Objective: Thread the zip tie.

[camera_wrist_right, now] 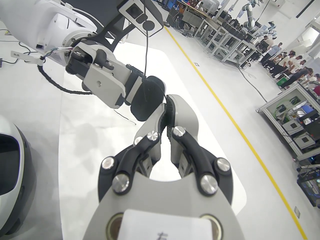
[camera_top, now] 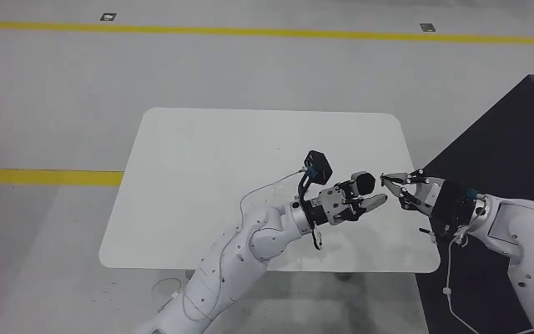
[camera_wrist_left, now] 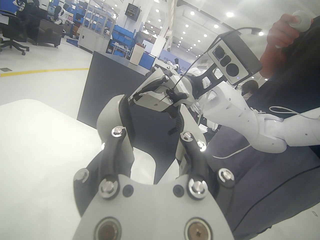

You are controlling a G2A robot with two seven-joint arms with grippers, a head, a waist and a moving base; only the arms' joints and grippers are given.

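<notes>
Left gripper (camera_top: 373,192): fingers stood apart, over the table (camera_top: 250,159) toward 3 o'clock.
Right gripper (camera_top: 386,178): sat at its 2 o'clock, clamped on the zip tie (camera_wrist_right: 145,57).

- Table (camera_top: 209,142): one, white.
- Grippers: two, left gripper (camera_top: 373,190) and right gripper (camera_top: 386,178).
- Fingers (camera_wrist_right: 183,112): two per gripper, four total.
- Zip tie (camera_wrist_right: 146,56): one, thin and black.
- Thin dark line (camera_wrist_right: 125,117) on the table: one. Second tie or shadow, can't tell.
- Wrist cameras: two, left camera (camera_wrist_right: 140,17) and right camera (camera_wrist_left: 233,58).
- Yellow floor lines: two, far line (camera_top: 250,32) and near line (camera_top: 58,177).
- Floor markers: two, marker one (camera_top: 108,16) and marker two (camera_top: 427,27).
- Dark panel (camera_top: 492,142): one, beside the table.
</notes>
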